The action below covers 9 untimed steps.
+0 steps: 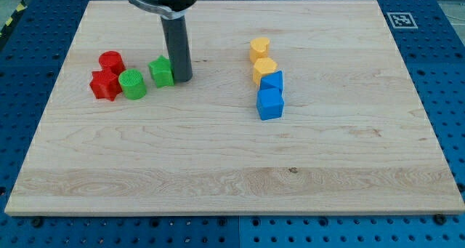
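My tip [181,78] rests on the board, touching the right side of a green block [161,71] of uneven shape. Left of that block lies a green cylinder [132,84]. Further left are a red cylinder [111,61] and a red star-like block [105,84], close together. To the view's right of the tip, well apart from it, stands a column of blocks: a yellow cylinder-like block [260,48], a yellow hexagonal block [264,68], a blue block [273,81] and a blue cube [269,103].
The blocks lie on a pale wooden board [232,175] set on a blue perforated table [450,95]. A black-and-white marker tag [401,19] sits beyond the board's top right corner.
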Motion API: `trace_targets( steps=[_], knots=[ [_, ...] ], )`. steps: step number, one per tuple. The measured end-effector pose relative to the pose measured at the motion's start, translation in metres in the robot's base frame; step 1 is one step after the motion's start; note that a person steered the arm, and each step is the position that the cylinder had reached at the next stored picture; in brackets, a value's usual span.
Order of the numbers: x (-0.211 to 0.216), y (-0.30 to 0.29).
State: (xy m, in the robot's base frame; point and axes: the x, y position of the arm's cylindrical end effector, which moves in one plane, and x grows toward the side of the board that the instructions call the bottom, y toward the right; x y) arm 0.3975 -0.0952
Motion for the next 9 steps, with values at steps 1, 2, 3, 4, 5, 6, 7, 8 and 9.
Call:
trace_targets(
  steps=[1, 2, 3, 4, 5, 6, 7, 8, 9],
  knots=[
    [-0.014, -0.019],
    [-0.014, -0.034],
    [-0.015, -0.047],
    [-0.021, -0.047],
    [-0.032, -0.017],
    [-0.032, -0.016],
    [-0.016, 0.001],
    [-0.002, 0.034],
    [0.028, 0.052]
  ],
)
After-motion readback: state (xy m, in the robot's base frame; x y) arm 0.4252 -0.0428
